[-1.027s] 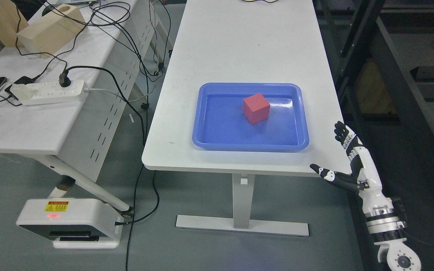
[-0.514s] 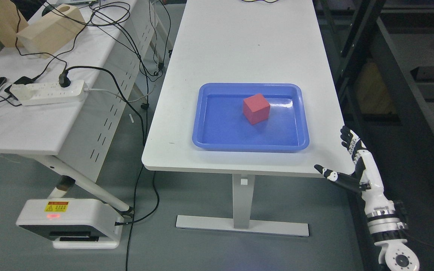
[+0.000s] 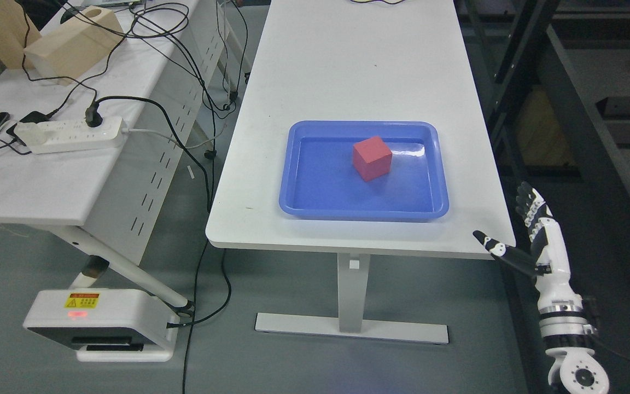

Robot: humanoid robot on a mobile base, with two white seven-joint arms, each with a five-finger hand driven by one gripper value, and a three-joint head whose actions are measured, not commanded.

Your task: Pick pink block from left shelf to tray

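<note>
Resting inside the blue tray [image 3: 293,202], right of its centre and nearer the far wall, the pink block [image 3: 372,158] sits flat on the tray floor, one corner turned toward the camera. Tray lies on the white worktop [image 3: 348,65], near its front edge. Right hand [image 3: 531,241] hangs off the worktop's front right corner, fingers spread, thumb stretched toward the edge, grasping nothing, well apart from the block. Power strip [image 3: 69,134] on the neighbouring worktop at left.
</note>
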